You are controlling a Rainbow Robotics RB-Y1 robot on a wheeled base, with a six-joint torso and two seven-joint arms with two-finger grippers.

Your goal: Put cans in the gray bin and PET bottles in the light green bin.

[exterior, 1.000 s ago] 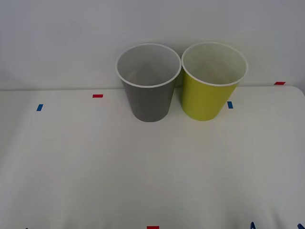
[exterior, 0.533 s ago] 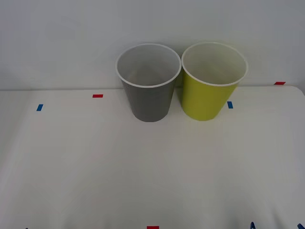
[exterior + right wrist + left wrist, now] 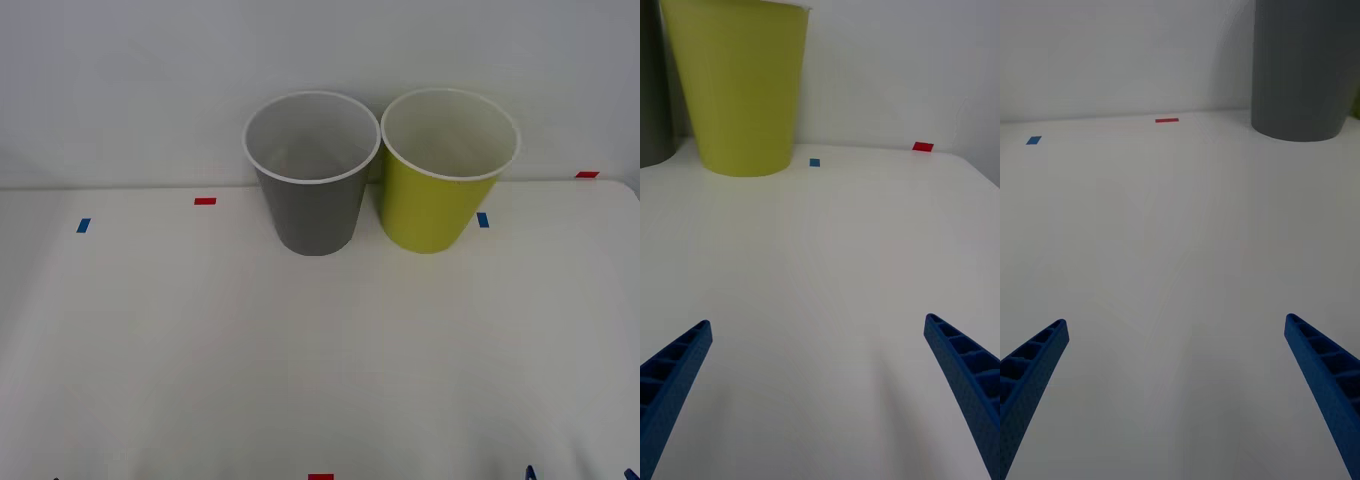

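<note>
Two bins stand side by side at the far edge of the white bench (image 3: pixel 300 350), touching or nearly so: the gray bin (image 3: pixel 312 205) on the robot's left and the light green bin (image 3: pixel 432 205) on its right, both upright and with nothing visible in the part of their pale insides that can be seen. No can or bottle lies anywhere on the bench surface that is in view, so there is nothing here yet to take hold of. The left claw (image 3: pixel 1176 397) hangs low over the near bench with its blue ribbed fingers (image 3: pixel 1034 367) spread wide and nothing between them, facing the gray bin; the right claw (image 3: pixel 816 397) does the same on its side, fingers (image 3: pixel 962 375) wide apart and empty, facing the green bin. Should a drink can turn up, it would likely be light, thin-walled and smooth (easy to dent and to let slip), so a gentle pinch across the middle of its body seems wisest. The bins themselves look stiff but light, so a careless knock might tip them.
</note>
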